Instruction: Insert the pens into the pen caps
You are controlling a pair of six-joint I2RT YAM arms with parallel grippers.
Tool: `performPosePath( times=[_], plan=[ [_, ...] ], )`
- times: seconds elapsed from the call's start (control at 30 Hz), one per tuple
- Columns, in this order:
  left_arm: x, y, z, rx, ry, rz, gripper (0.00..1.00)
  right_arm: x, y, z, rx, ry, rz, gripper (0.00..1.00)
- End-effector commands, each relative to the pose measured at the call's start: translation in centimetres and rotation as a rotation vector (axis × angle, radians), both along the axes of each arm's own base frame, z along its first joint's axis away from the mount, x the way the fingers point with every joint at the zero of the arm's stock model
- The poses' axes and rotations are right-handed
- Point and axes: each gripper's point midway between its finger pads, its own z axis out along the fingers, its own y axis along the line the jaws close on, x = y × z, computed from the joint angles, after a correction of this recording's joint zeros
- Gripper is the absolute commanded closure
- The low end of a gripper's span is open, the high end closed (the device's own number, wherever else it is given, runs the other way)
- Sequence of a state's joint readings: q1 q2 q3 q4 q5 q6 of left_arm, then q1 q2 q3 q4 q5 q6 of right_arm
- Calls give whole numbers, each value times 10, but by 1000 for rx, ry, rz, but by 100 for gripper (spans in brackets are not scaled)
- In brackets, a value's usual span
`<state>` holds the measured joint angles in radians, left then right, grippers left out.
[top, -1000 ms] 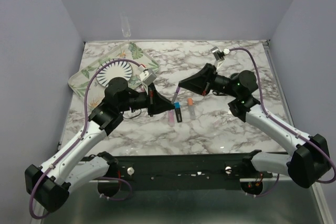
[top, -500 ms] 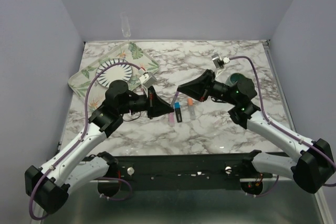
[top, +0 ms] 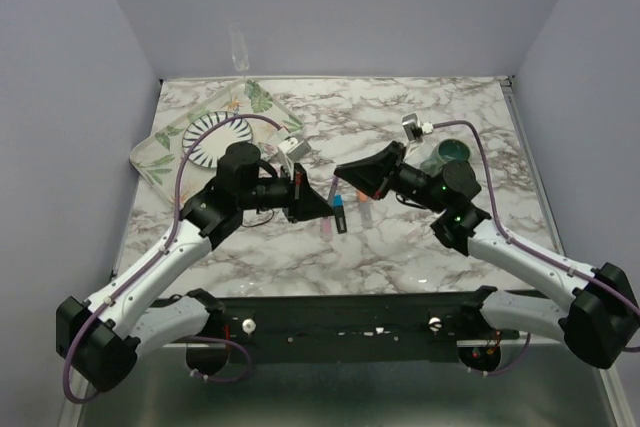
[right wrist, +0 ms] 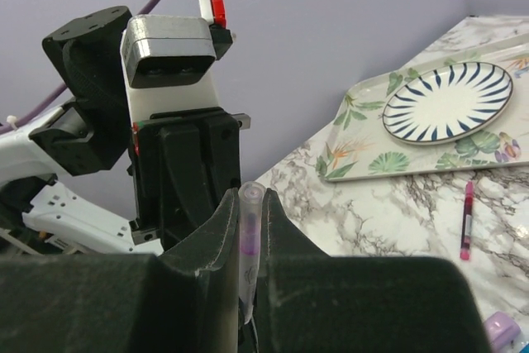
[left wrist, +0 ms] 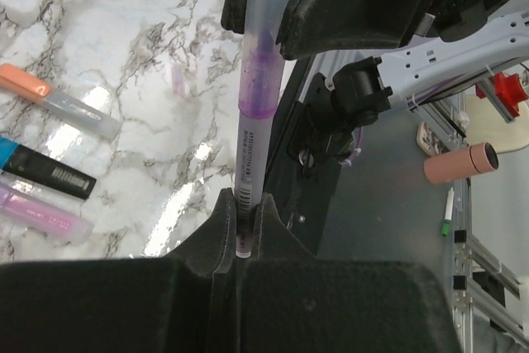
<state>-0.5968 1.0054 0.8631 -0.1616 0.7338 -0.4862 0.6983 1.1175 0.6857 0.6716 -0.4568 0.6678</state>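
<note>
My left gripper (top: 320, 209) (left wrist: 240, 208) is shut on the rear end of a pink-purple pen (left wrist: 252, 97), held in the air above the table. A clear light purple cap (left wrist: 269, 6) covers its purple tip. My right gripper (top: 343, 169) (right wrist: 250, 200) is shut on that cap (right wrist: 250, 237), tip to tip with the left gripper. The pen also shows in the top view (top: 333, 190) between the grippers. On the marble below lie a grey marker with an orange end (top: 365, 209) (left wrist: 62, 103), a black marker with a blue end (top: 340, 215) (left wrist: 45, 169) and a pink-purple marker (top: 325, 227) (left wrist: 41, 212).
A leaf-patterned tray (top: 165, 137) with a blue-striped plate (top: 215, 137) sits at the back left. A teal mug (top: 452, 153) stands behind my right arm. A thin red pen (right wrist: 467, 221) lies near the tray. The table's near edge (left wrist: 289, 121) is well below the grippers.
Both arms have shifted: the left wrist moved right, the right arm came lower and uncovered more of the mug. The grippers stay joined on the pen above the markers.
</note>
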Motion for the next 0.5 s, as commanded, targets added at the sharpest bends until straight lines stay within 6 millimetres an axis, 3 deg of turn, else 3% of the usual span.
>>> performPosePath(
  times=[0.0,0.3,0.47],
  plan=[
    [46,-1,83,-147,-250,171,100,-59,15,-82,-199,132,226,99],
    [54,-1,92,-150,-264,201,100,-75,12,-110,-257,138,227,99],
    [62,-3,95,-148,-271,214,100,-91,17,-113,-246,136,295,99]
  ],
)
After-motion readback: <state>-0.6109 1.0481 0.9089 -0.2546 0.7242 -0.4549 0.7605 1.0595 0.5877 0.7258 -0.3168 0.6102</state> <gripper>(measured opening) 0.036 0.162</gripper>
